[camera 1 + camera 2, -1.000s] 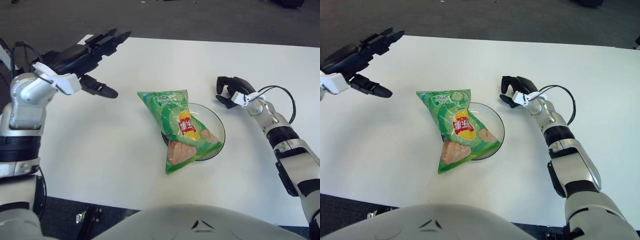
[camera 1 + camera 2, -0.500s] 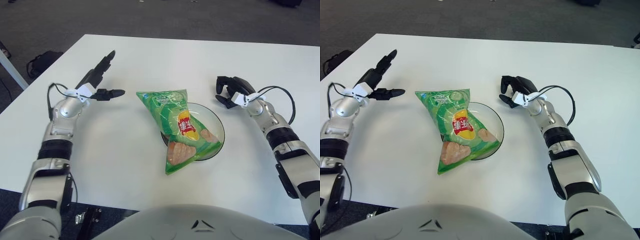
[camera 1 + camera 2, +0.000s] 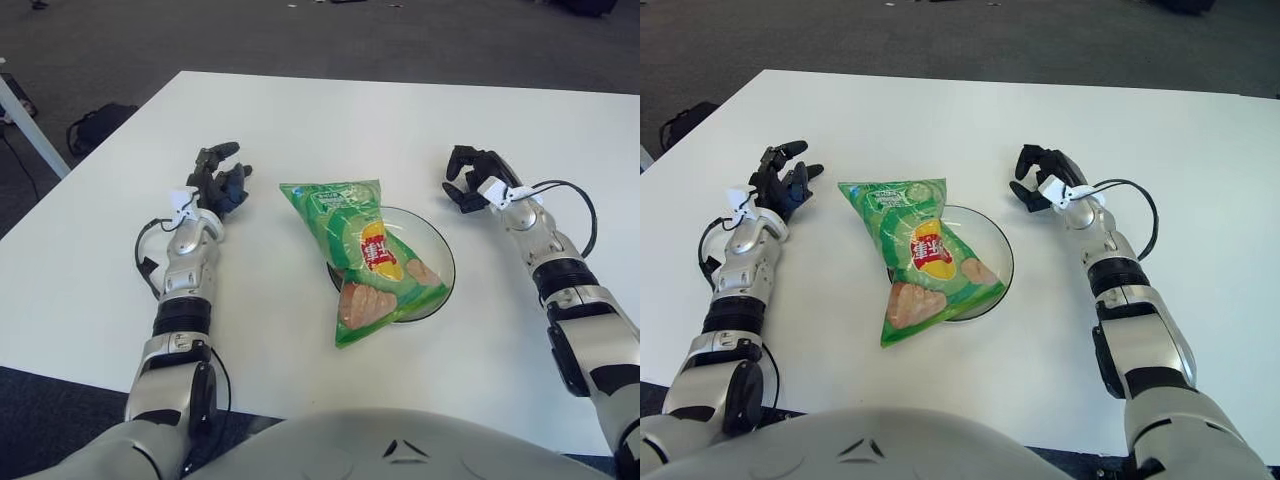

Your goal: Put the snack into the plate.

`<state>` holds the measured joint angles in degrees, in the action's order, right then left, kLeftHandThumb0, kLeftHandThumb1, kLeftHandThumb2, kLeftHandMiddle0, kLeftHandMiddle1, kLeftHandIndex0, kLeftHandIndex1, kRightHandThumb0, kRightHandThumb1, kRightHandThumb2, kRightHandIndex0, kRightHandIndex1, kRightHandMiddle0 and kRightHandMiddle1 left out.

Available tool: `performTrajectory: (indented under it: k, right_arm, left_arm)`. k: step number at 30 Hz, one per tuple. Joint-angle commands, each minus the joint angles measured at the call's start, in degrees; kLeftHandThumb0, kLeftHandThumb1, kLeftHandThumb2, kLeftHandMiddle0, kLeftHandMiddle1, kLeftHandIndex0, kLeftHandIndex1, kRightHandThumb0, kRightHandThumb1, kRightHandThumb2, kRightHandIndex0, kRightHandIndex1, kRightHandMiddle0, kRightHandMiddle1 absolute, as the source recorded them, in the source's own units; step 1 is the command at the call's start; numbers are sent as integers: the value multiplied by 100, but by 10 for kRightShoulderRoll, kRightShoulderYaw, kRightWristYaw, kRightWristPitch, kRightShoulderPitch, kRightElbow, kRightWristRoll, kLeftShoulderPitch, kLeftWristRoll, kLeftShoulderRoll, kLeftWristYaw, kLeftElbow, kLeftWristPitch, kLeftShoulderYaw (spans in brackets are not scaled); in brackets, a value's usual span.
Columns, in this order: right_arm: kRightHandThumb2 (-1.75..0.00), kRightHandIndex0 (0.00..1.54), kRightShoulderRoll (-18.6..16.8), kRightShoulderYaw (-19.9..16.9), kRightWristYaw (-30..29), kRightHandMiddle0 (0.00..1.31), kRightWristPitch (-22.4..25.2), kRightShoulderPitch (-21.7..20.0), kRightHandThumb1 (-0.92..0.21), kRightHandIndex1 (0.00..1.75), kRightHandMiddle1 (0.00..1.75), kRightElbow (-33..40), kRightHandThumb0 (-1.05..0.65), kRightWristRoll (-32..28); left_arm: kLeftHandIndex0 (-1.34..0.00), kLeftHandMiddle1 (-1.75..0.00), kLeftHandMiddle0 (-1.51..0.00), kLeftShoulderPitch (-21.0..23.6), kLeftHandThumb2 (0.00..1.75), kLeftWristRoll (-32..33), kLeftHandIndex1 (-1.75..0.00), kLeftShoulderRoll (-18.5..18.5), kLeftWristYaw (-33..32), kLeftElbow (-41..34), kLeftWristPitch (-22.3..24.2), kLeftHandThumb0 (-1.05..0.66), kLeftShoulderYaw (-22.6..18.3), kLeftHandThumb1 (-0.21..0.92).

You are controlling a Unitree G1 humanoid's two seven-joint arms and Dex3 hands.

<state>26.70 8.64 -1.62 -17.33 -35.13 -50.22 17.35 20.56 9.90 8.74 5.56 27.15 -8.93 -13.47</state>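
Snack bag (image 3: 365, 258), green with a red and yellow label, lies slantwise across the clear plate (image 3: 437, 250) at mid-frame, its upper end reaching past the rim toward the upper left and its lower end hanging over the near rim onto the white bench (image 3: 300, 120). By my reading the placing step is done and the hands are clearing off; what is left, if anything, is a nudge to centre the bag, which would call for a light push from the left.

Left hand (image 3: 218, 180) shows left of the bag, low near the bench, fingers loosely curled and holding nothing. Right hand (image 3: 478, 175) shows right of the plate, fingers curled, empty.

A second ago the left hand was raised high at upper left with fingers spread; it has since dropped and drawn in. Bag, plate and right hand are nearly unchanged.
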Motion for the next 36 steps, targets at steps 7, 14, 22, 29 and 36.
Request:
performTrajectory:
  k: [7,14,22,29,36]
  right_arm:
    - [-127,104,-27,-13,32,58,46,40,-36,175,175,-33,-47,-23]
    - [-127,110,-30,-23,32,59,53,42,-35,175,175,-28,-47,-33]
    - [-128,110,-34,-34,26,59,64,49,-34,175,175,-14,-47,-37]
    - [-131,111,-39,-45,24,61,68,54,-32,175,175,-6,-48,-42]
    - [-130,113,-39,-47,25,61,62,58,-32,175,175,-2,-48,-47]
  left_arm:
    - [-54,-169,-83,-42,158,-11,-175,-8,32,12,-21,-1,27,8]
    - [-66,-174,-91,-42,172,3,-169,-25,62,69,-56,-1,28,-5]
    - [-76,-175,-94,-41,174,12,-160,-26,74,68,-52,-1,32,-10]
    - [-66,-175,-123,-51,143,28,-172,-26,96,46,-16,-39,36,21]
    - [-61,-175,-130,-56,132,44,-174,-28,113,42,-2,-47,35,32]
